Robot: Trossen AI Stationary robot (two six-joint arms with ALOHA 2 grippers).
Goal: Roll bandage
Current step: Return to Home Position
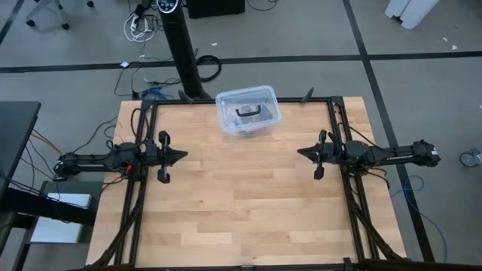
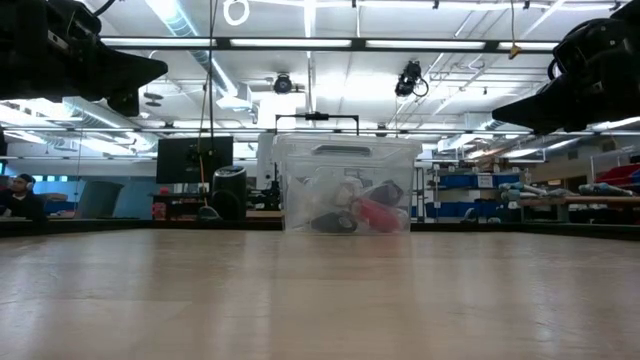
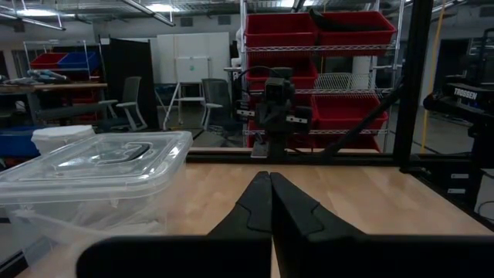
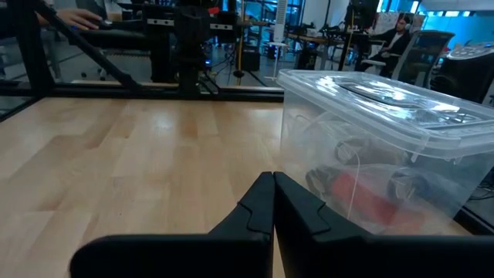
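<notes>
No bandage shows on the table in any view. My left gripper (image 1: 183, 156) hovers shut above the table's left side, its fingers (image 3: 270, 185) level and pointing toward the right edge. On the right side my right gripper (image 1: 300, 151) hovers shut too, its fingers (image 4: 273, 185) pointing toward the left edge. Neither holds anything. In the low view both hang well above the wood, the left gripper (image 2: 160, 68) at one top corner and the right gripper (image 2: 497, 106) at the other.
A clear plastic tub (image 1: 247, 113) with a lid and a black handle piece stands at the middle of the far edge; red and dark items (image 2: 372, 213) lie inside it. The tub (image 4: 370, 147) is beside both grippers, toward the far edge. Bare wood (image 1: 241, 196) lies between the arms.
</notes>
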